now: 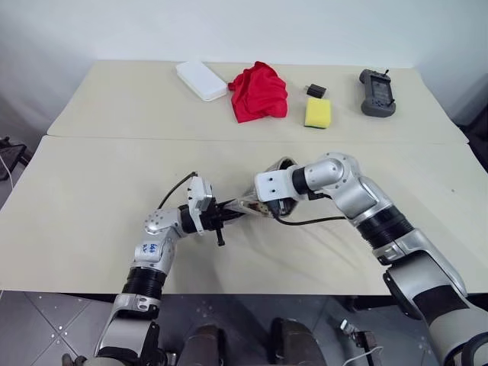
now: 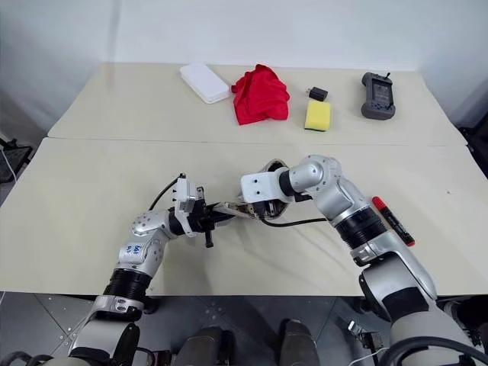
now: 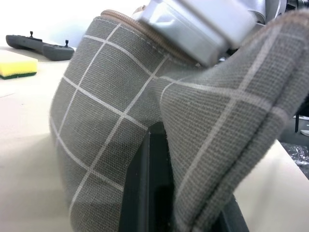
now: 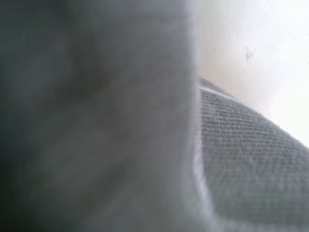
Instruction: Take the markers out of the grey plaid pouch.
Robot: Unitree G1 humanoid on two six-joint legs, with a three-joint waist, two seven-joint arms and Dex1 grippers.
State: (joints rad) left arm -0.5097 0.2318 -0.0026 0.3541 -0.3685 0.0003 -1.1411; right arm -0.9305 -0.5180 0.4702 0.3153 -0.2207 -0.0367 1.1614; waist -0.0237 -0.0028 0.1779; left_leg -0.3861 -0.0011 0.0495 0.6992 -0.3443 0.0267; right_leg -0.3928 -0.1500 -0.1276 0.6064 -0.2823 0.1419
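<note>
The grey plaid pouch [image 3: 111, 96] is lifted a little above the near table, between my two hands. My left gripper [image 1: 226, 213] is shut on one fabric edge of it, pulling that edge towards the left. My right gripper [image 1: 272, 204] pushes down into the pouch's mouth from the right, and its tip is buried in the fabric. The right wrist view has mostly grey cloth close up. One marker [image 2: 393, 221], black with a red cap and tail, lies on the table just right of my right forearm.
On the far table lie a white flat box [image 1: 201, 80], a red cloth [image 1: 259, 91], a yellow sponge [image 1: 317, 113], a small black block [image 1: 316, 91] and a grey handheld controller [image 1: 377, 92]. A black cable [image 1: 305, 222] trails from my right hand.
</note>
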